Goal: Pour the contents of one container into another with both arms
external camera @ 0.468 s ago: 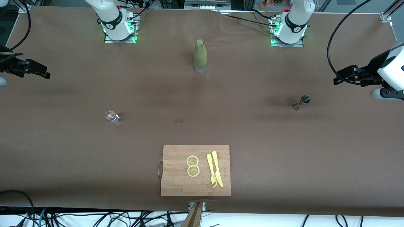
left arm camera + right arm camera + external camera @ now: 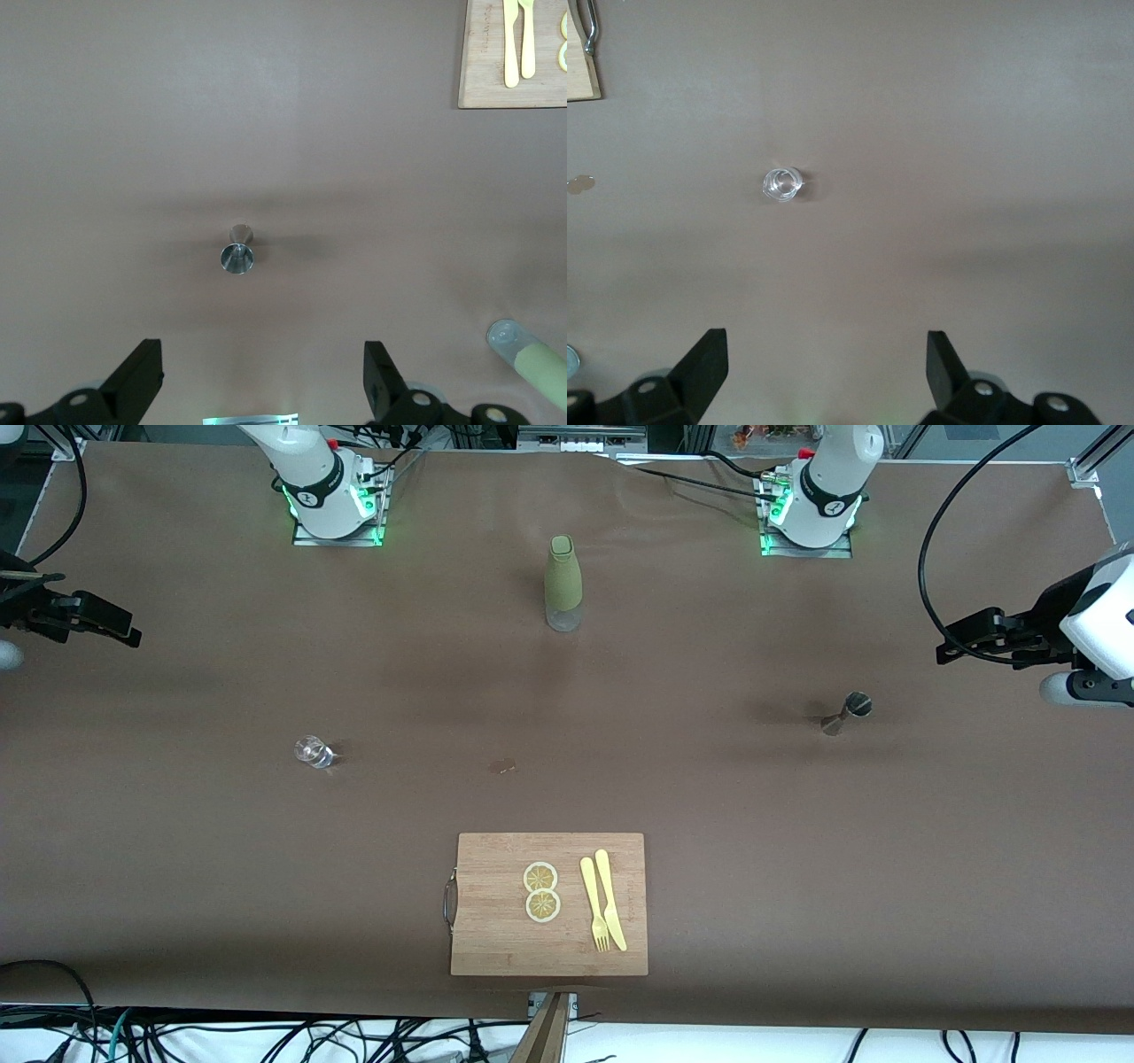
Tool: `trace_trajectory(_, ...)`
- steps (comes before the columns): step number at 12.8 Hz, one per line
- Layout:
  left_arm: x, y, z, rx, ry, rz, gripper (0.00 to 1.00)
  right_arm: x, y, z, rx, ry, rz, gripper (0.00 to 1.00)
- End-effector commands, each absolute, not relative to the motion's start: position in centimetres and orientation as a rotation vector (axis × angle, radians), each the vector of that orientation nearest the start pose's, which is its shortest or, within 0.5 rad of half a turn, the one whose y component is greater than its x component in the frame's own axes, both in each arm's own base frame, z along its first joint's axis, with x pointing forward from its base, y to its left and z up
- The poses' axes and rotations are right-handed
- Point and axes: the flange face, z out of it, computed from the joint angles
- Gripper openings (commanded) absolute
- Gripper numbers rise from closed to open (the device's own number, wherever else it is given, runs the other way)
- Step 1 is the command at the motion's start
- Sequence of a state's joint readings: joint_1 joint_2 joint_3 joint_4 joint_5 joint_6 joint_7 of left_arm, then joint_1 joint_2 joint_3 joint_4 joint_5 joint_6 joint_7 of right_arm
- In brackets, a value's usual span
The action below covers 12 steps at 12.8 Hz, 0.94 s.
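A tiny clear glass tumbler (image 2: 313,752) (image 2: 781,185) stands on the brown table toward the right arm's end. A small silvery hourglass jigger (image 2: 846,714) (image 2: 237,251) stands toward the left arm's end. My left gripper (image 2: 952,642) (image 2: 263,376) hangs open and empty in the air at the left arm's end, apart from the jigger. Open and empty too, my right gripper (image 2: 124,627) (image 2: 827,367) hovers at the right arm's end, well clear of the tumbler.
A tall olive-sleeved bottle (image 2: 563,583) stands mid-table between the arm bases. A wooden cutting board (image 2: 496,939) near the front edge carries two lemon slices (image 2: 541,891) and a yellow fork and knife (image 2: 602,902). A small wet spot (image 2: 503,765) marks the table's middle.
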State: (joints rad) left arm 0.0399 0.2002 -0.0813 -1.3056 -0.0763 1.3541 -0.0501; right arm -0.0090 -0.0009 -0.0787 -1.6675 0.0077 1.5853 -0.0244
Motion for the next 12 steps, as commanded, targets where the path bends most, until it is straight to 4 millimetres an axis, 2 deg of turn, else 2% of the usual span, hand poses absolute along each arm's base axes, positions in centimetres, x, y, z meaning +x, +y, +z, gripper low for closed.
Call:
trace_trajectory(1, 58.5, -2.6, 62.1, -3.193, 0.012, 0.241, 1.0, 54.4, -4.9, 58.3, -3.136, 0.079, 0.128, 0.99)
trace_trajectory(8, 58.6, -1.8, 62.3, -3.187, -0.007, 0.23, 1.0, 54.4, -4.9, 58.3, -3.136, 0.079, 0.128, 0.99)
trace_trajectory(10, 58.6, 1.0, 62.2, -3.189, -0.061, 0.23, 1.0, 54.4, -4.9, 58.3, -3.136, 0.079, 0.128, 0.99)
trace_trajectory(12, 58.5, 4.0, 61.9, -3.192, 0.103, 0.231, 1.0, 54.4, -4.9, 58.3, -3.136, 0.079, 0.128, 1.0)
